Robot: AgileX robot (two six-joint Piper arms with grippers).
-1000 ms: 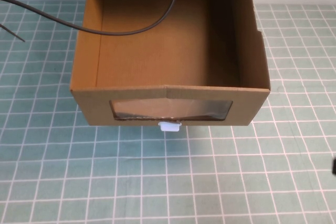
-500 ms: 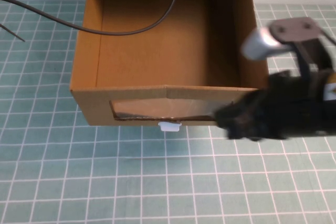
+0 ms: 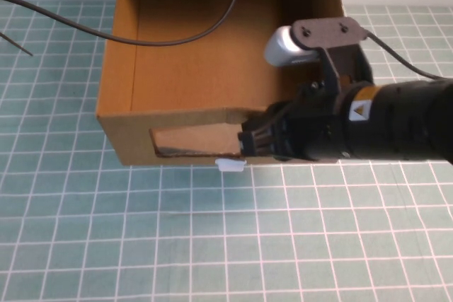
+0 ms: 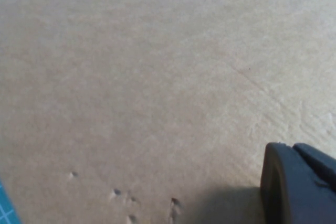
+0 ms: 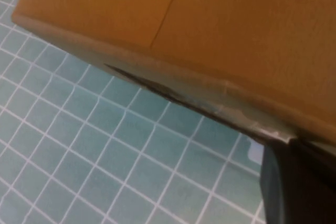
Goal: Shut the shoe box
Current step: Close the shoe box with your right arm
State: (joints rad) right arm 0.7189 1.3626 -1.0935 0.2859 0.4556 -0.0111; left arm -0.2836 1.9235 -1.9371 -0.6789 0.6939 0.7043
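Observation:
The shoe box (image 3: 191, 68) is a brown cardboard drawer standing pulled out toward me on the mat, empty inside. Its front panel has a clear window (image 3: 191, 139) with a small white pull tab (image 3: 230, 165) just below it. My right gripper (image 3: 249, 143) reaches in from the right and sits against the front panel near the window's middle, just above the tab. In the right wrist view the box fills only the upper right of the picture with my right gripper (image 5: 294, 182) under its edge. My left gripper (image 4: 299, 187) is close against plain cardboard (image 4: 157, 77); it does not show in the high view.
A black cable (image 3: 177, 37) loops over the open drawer from the back. The green grid mat (image 3: 212, 245) stretches in front of and beside the box. The black right arm (image 3: 396, 129) covers the drawer's right front corner.
The right arm has swung in from the right edge to the drawer's front panel. The panel's top edge sits slightly farther back than a second ago.

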